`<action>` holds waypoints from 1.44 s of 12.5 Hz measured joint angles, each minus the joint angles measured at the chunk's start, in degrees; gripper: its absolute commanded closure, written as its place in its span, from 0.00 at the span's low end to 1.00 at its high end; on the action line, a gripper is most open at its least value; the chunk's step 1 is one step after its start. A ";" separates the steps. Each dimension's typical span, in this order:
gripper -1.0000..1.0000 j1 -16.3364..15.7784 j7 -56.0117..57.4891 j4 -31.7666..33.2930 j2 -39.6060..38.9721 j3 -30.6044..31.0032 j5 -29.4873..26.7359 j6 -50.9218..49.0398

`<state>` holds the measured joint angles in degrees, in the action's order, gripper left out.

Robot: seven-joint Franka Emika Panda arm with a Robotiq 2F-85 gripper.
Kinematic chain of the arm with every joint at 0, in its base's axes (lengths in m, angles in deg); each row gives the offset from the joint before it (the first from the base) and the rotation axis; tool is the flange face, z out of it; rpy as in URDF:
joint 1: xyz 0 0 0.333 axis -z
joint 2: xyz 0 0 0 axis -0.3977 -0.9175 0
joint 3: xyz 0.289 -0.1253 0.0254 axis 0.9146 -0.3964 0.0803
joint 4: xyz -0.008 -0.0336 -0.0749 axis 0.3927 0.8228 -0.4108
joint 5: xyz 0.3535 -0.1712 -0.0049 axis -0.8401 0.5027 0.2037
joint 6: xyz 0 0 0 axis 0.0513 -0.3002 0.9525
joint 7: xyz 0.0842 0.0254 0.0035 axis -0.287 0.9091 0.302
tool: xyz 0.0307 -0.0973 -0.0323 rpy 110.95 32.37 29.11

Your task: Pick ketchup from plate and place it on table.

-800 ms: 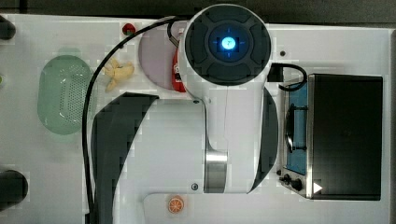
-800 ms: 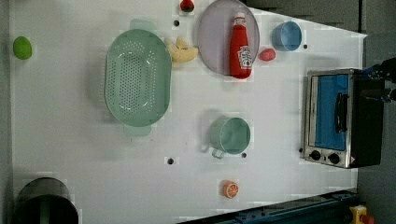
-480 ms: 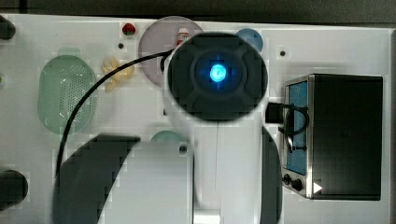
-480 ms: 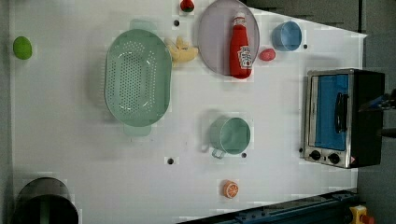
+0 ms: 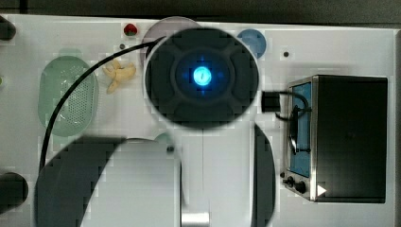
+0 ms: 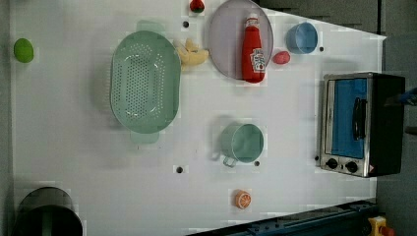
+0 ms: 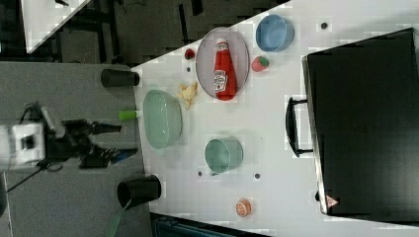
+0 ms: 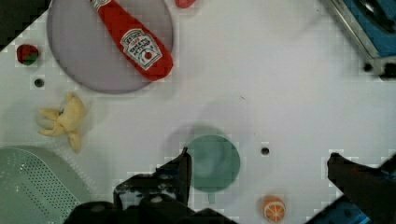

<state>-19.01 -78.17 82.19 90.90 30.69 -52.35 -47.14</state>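
The ketchup [image 6: 253,49] is a slim red bottle with a white label, lying flat on the lilac-grey plate [image 6: 223,44] at the far end of the white table [image 6: 295,123]. In the wrist view the ketchup [image 8: 133,42] lies across the plate [image 8: 84,56], far from my gripper [image 8: 259,163]. Its dark fingers [image 8: 182,168] stand wide apart and open, with nothing between them, high over the green cup. In the right view the gripper [image 7: 121,140] hangs well clear of the ketchup [image 7: 221,74]. In the top view my arm covers most of the plate [image 5: 175,21].
A green perforated basket [image 6: 145,81], a yellow banana-like lump [image 6: 192,54], a green cup [image 6: 242,142], a blue bowl [image 6: 301,38], red lumps [image 6: 281,57] and an orange slice [image 6: 242,199] lie on the table. A toaster oven [image 6: 361,123] stands at the left view's right.
In the top view the arm's round head has grown larger and slid down over the plate. The ketchup lies unmoved on the plate.
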 measured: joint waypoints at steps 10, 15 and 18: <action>0.00 -1.96 20.31 2.24 -30.89 -0.13 1.75 19.80; 0.00 -3.36 24.72 0.78 -38.40 0.12 6.19 34.75; 0.00 -3.89 26.20 0.56 -41.71 0.13 9.02 42.92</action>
<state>-22.90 -51.97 82.75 49.19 30.82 -43.33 -4.22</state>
